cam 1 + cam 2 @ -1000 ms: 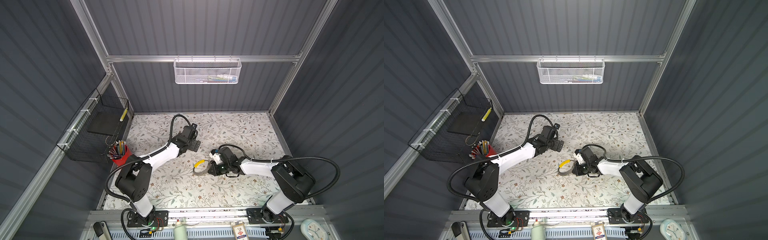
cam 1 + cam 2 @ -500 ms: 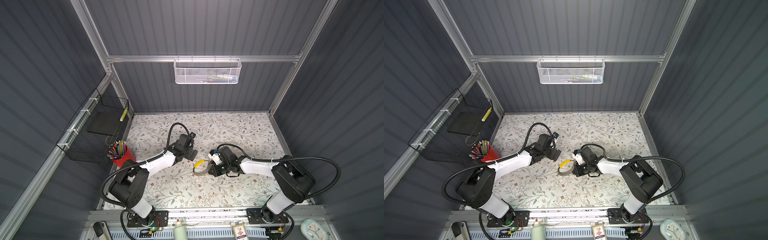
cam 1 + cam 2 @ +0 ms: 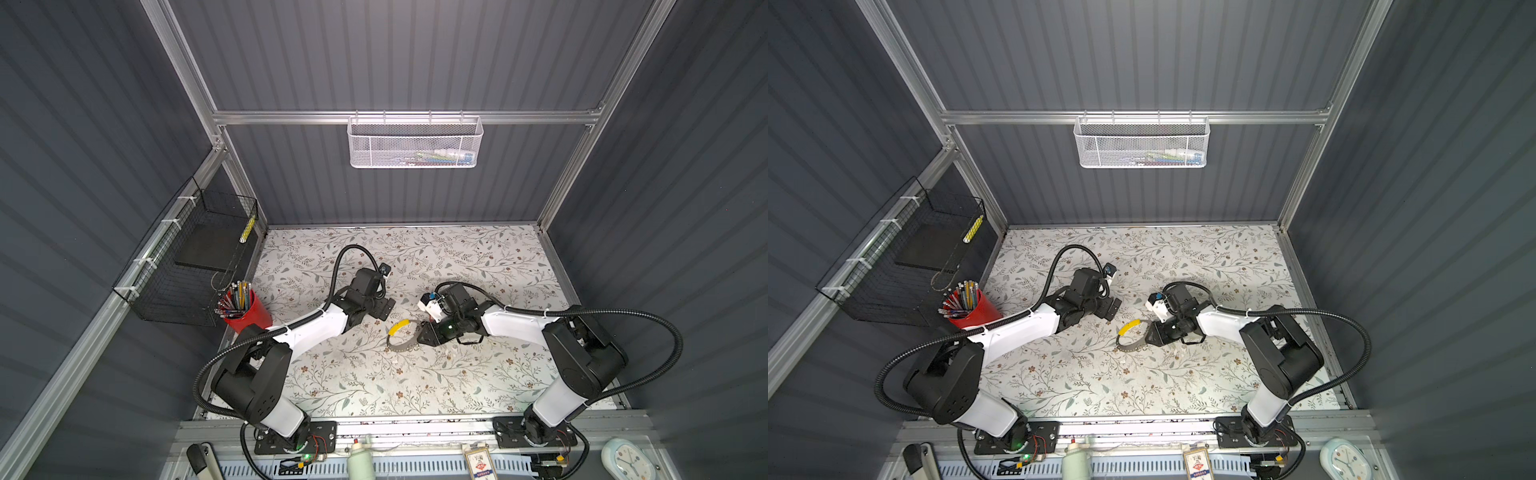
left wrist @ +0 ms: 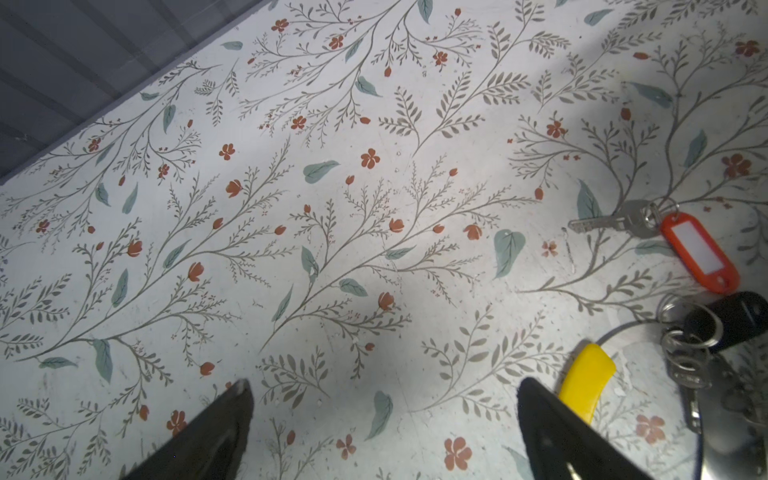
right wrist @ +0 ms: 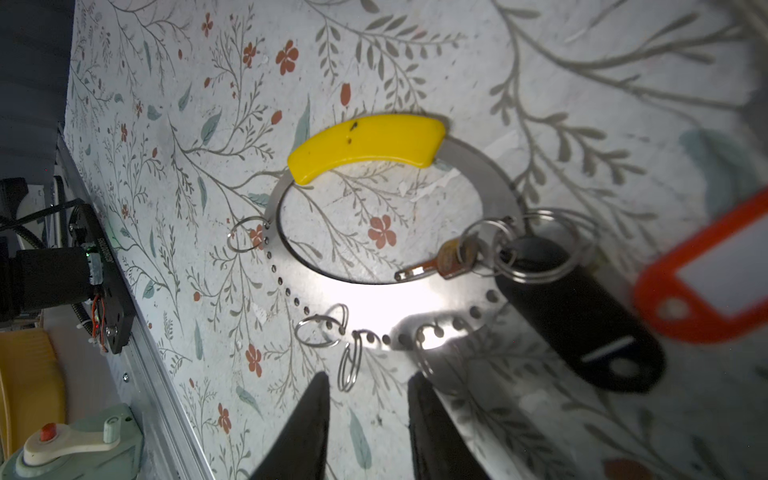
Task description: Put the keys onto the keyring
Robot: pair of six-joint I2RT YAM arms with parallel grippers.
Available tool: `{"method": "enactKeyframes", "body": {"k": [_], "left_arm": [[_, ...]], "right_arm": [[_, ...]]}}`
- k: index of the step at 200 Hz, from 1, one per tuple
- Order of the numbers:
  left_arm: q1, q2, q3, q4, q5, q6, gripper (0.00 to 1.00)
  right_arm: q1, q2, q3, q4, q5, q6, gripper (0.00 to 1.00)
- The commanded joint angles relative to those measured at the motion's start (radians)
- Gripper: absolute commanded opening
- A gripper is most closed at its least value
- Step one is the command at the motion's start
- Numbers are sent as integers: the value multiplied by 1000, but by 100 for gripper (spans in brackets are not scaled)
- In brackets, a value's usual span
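keyring [image 5: 415,320] is laid flat mid-desk [image 3: 374,386]; black-tagged key [image 5: 577,316] seemingly threaded on, red-tagged key [image 4: 623,220] loose just beside it. right gripper [image 5: 369,376] is part-open, nothing gripped, tips at a small split ring [image 5: 349,365]; left gripper [image 4: 384,381] is spread wide, empty, near the yellow segment [image 4: 586,382]. Risk: keyring gets shoved by a closing pinch, since it is pinned by nothing. Keys are resolved only in wrist views, arm layout only in top views

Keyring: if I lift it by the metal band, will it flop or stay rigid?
Probably rigid: the keyring looks like a solid metal band. Thin and shiny, it may slip in a pinch. Its split rings and black tag would likely swing.
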Motion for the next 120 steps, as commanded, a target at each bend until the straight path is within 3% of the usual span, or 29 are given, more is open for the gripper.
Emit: {"method": "enactKeyframes", "body": {"k": [1, 120], "left_arm": [[7, -21, 43, -22, 6, 13, 99], [7, 5, 76, -39, 34, 31, 99]], "right_arm": [[10, 20, -10, -7, -41, 19, 35], [32, 81, 3, 9, -75, 67, 26]]}}
